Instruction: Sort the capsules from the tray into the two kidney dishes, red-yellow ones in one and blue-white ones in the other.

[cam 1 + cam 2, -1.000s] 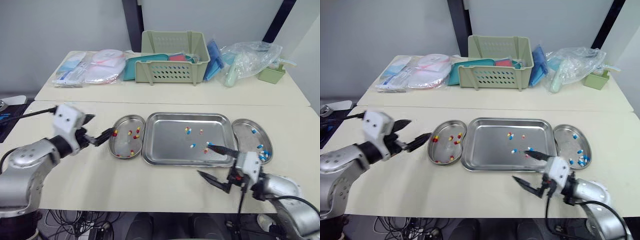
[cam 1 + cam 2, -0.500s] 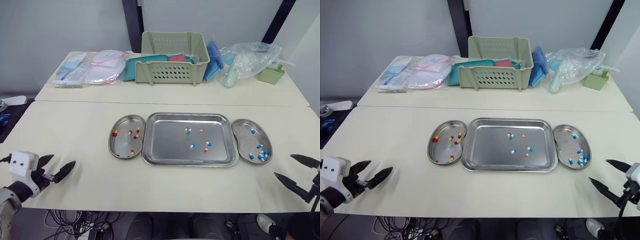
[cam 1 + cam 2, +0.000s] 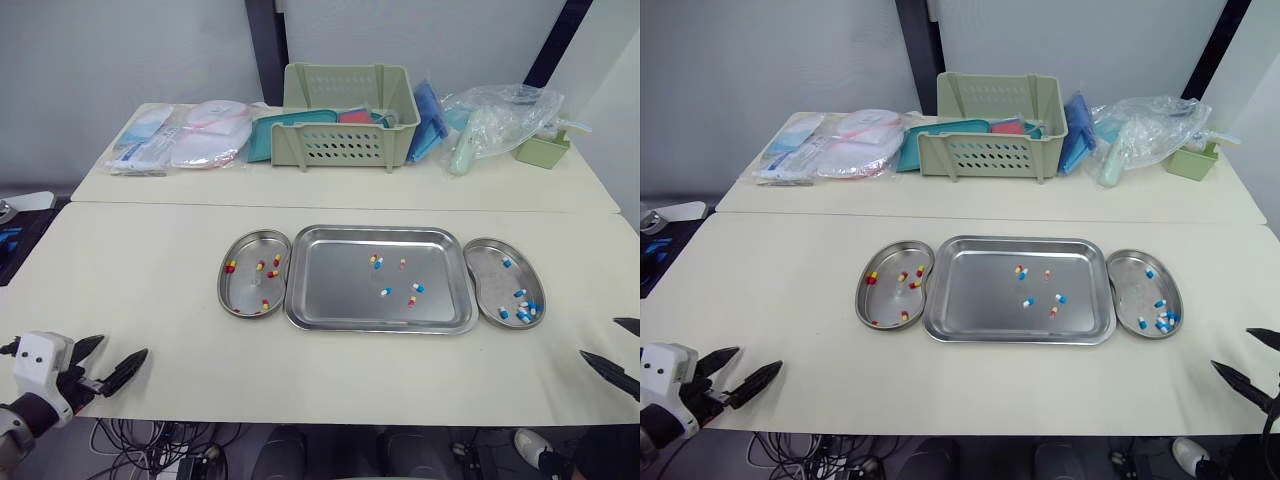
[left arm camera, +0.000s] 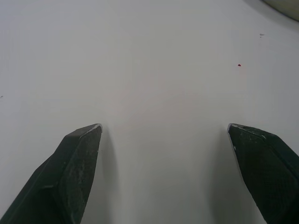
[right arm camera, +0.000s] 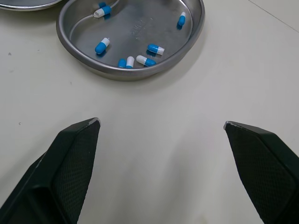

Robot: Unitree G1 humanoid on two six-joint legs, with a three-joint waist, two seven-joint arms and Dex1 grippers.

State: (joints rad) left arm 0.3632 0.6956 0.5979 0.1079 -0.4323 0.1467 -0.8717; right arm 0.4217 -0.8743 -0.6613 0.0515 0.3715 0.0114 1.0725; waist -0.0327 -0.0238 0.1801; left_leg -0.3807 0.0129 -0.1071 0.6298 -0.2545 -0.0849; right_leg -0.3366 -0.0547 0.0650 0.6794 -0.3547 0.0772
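Centrally on the bench [image 3: 150,260], the tray [image 3: 330,295] holds a few loose capsules [image 3: 385,292]. Red-yellow capsules [image 3: 272,273] lie in the left dish [image 3: 243,297], blue-white capsules [image 3: 520,312] in the right dish [image 3: 488,283]. Near the bench's near edge, the left gripper [image 3: 118,349] and right gripper [image 3: 600,338] hover, fingers apart.

Tray [image 3: 330,290] between left dish [image 3: 245,290], right dish [image 3: 490,280]

Steel tray [image 3: 330,295] flanked by two kidney dishes, from my feed.
I see a few mixed capsules [image 3: 385,292] loose in it; left dish [image 3: 250,245] holds red-yellow ones [image 3: 231,266], right dish [image 3: 485,280] blue-white ones [image 3: 520,312].
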